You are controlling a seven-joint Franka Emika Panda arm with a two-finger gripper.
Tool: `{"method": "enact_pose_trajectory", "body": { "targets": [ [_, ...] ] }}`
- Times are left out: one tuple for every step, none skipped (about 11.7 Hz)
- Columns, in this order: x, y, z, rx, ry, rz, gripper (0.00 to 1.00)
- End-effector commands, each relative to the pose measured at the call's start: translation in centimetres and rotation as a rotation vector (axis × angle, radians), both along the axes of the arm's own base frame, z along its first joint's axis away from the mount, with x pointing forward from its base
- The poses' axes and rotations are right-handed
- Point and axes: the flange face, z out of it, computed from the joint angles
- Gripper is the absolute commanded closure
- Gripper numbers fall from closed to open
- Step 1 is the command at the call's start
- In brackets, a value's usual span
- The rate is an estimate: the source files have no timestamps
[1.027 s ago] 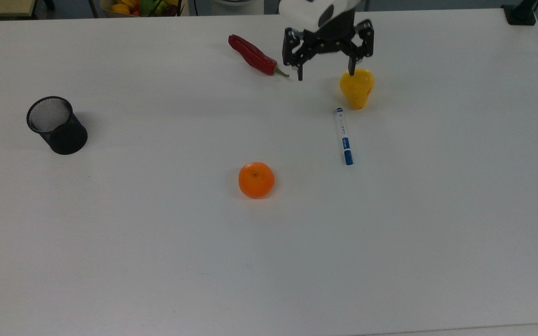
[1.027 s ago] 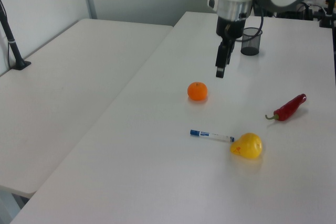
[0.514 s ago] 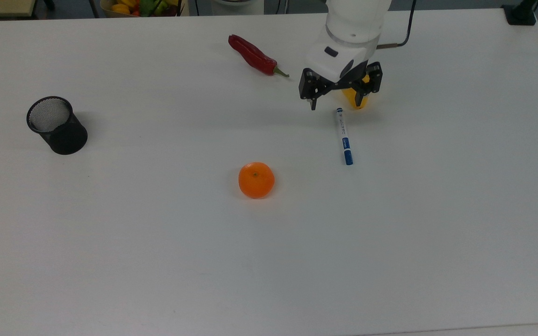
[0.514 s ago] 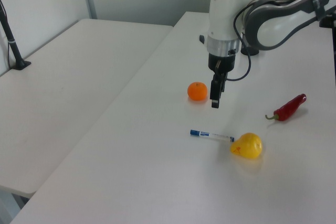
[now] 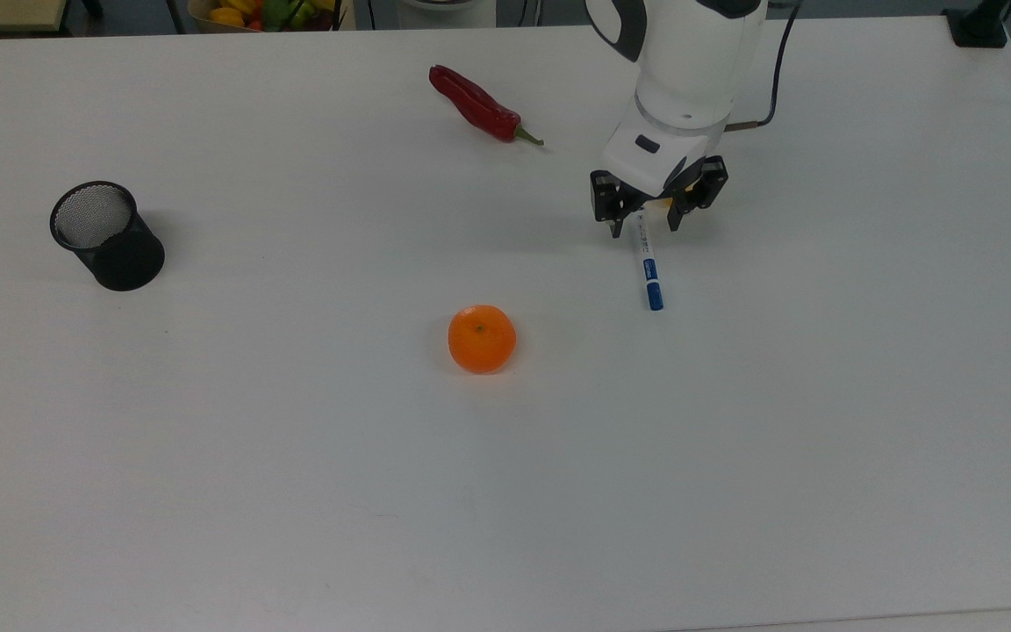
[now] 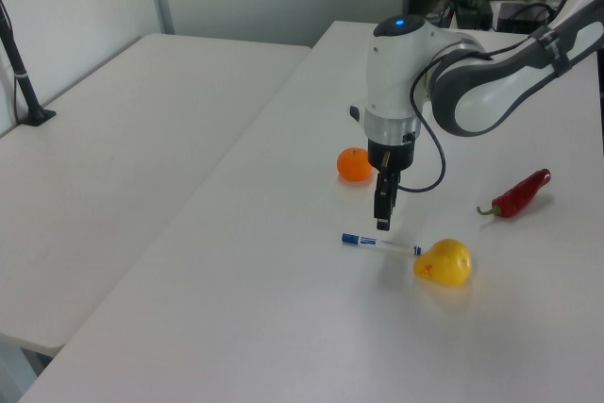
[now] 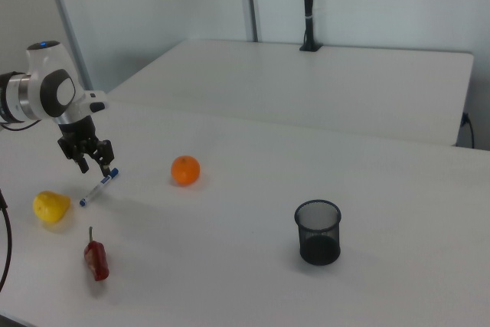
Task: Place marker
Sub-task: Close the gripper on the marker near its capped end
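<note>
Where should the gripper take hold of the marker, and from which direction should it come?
Probably on the white barrel, from straight above. The marker lies flat on the table, thin and long, so the open gripper can straddle it across its width. The yellow pear sits close to the white end, so gripping slightly toward the middle seems safer.

The marker seems to carry print, too small to read.

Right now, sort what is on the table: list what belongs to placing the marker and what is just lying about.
Belongs to the job:
- marker, flat on the table
- gripper, open, above the marker's white end
- black mesh cup, probably where it goes

Lying about:
- orange
- red chili pepper
- yellow pear
</note>
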Motion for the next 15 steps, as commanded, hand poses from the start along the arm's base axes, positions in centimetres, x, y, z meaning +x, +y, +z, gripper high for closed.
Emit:
{"method": "enact_pose_trajectory", "body": {
  "targets": [
    [-0.2, 1.4, -2.3, -0.036, -0.045, -0.01, 0.38],
    [-0.3, 1.5, -2.9, -0.044, -0.048, -0.017, 0.4],
    [-0.2, 1.4, -3.4, -0.052, -0.046, -0.016, 0.4],
    [-0.1, 1.5, -3.9, -0.056, -0.041, -0.015, 0.4],
    [-0.1, 1.5, -4.1, -0.056, -0.04, -0.015, 0.4],
    [-0.1, 1.5, -4.2, -0.058, -0.039, -0.016, 0.4],
    [-0.3, 1.7, -4.4, -0.059, -0.037, -0.008, 0.41],
    [-0.5, 2.1, -4.8, -0.068, -0.035, 0.01, 0.47],
    [-0.5, 2.0, -5.2, -0.078, -0.034, 0.017, 0.62],
    [-0.5, 1.8, -5.4, -0.08, -0.03, 0.013, 0.78],
    [-0.5, 1.9, -5.4, -0.077, -0.03, 0.015, 0.9],
    [-0.5, 1.9, -5.3, -0.077, -0.032, 0.015, 0.97],
    [-0.4, 1.9, -5.1, -0.074, -0.034, 0.013, 1.0],
    [-0.3, 1.7, -5.1, -0.074, -0.032, 0.011, 1.0],
    [-0.3, 1.6, -5.1, -0.074, -0.032, 0.007, 1.0]
  ]
}}
